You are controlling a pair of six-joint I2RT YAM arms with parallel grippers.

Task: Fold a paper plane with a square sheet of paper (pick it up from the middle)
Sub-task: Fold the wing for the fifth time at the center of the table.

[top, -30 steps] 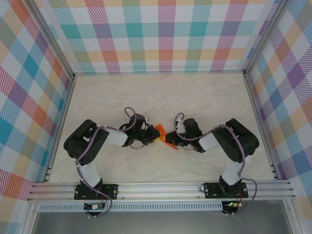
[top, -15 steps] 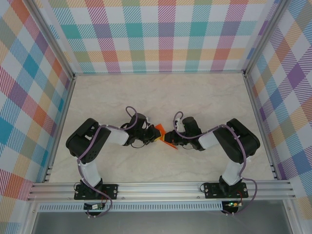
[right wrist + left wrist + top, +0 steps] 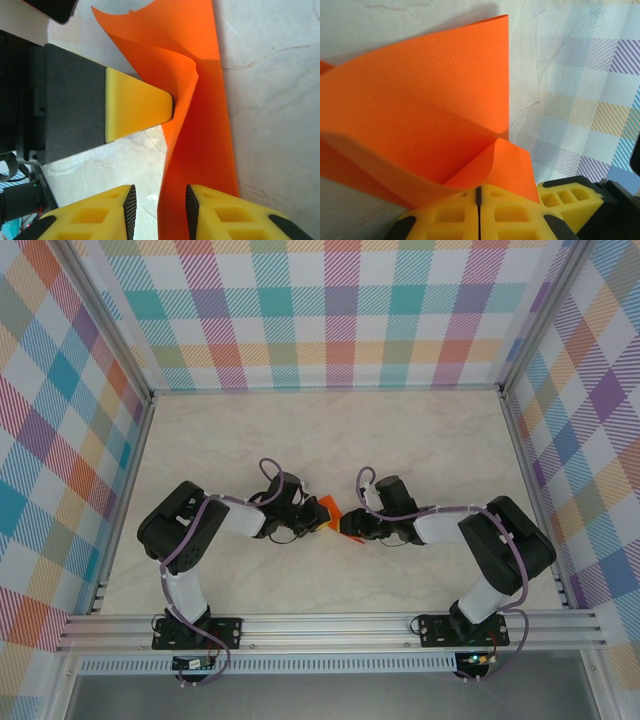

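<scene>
On the pale marbled worktop [image 3: 330, 430], midway between the two arms, the thin bright orange square sheet of paper [image 3: 420, 100] is lying curled and partly folded. The left end effector [image 3: 478, 200] is pinching its near edge, jaws closed together. The right end effector [image 3: 159, 202] is sitting narrowly parted astride it, with the strip's long axis running straight ahead. No writing is showing.

One square sheet of paper [image 3: 420, 100]; two hands, left hand [image 3: 478, 200], right hand [image 3: 159, 200].
</scene>
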